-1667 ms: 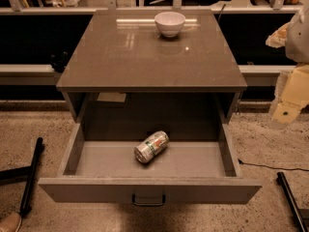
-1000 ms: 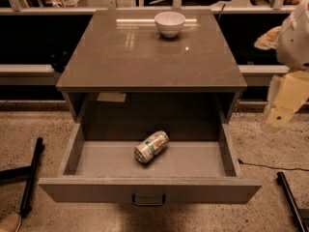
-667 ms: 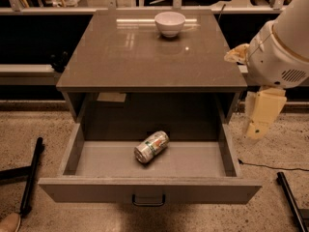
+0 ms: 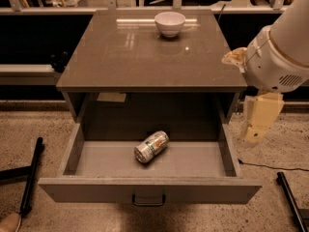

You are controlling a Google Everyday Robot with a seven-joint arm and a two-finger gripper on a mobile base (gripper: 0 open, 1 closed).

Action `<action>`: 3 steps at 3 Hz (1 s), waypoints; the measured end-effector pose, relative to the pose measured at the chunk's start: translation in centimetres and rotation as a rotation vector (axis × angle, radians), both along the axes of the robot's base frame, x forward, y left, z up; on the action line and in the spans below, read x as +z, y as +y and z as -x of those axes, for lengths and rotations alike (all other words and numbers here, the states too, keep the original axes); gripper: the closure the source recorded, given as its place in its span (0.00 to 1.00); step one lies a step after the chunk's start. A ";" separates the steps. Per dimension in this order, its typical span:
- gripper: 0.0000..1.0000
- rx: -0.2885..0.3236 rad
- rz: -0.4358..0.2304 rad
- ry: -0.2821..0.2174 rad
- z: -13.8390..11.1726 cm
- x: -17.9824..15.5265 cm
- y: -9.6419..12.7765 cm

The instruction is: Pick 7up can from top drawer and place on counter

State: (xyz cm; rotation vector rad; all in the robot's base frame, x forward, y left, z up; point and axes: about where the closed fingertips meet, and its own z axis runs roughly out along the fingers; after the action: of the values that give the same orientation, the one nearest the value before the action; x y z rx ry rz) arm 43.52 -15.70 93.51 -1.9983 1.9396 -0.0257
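Observation:
The 7up can (image 4: pixel 151 147) lies on its side near the middle of the open top drawer (image 4: pixel 96 191), one shiny end facing front-left. The drawer is pulled fully out, with its dark handle (image 4: pixel 148 200) on the front panel. The glossy grey-brown counter (image 4: pixel 145 57) is above it. My gripper (image 4: pixel 254 134) hangs cream-coloured below the big white arm at the right. It is outside the drawer's right wall, above the floor and well apart from the can. It holds nothing that I can see.
A white bowl (image 4: pixel 170 23) stands at the back middle of the counter. Black poles lie on the floor at left (image 4: pixel 31 175) and right (image 4: pixel 289 197). A thin cable (image 4: pixel 270 167) runs across the floor at right. A shoe tip (image 4: pixel 9 222) shows at the bottom left.
My arm has swung in from the right edge, leftward and closer to the drawer's right side. The can, drawer and bowl have not moved.

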 end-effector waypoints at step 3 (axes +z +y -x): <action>0.00 0.234 -0.010 0.033 -1.4 -9.9 5.5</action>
State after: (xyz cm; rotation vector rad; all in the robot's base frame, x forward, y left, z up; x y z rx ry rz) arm 44.95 -10.18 83.57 -2.2183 1.7092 0.0759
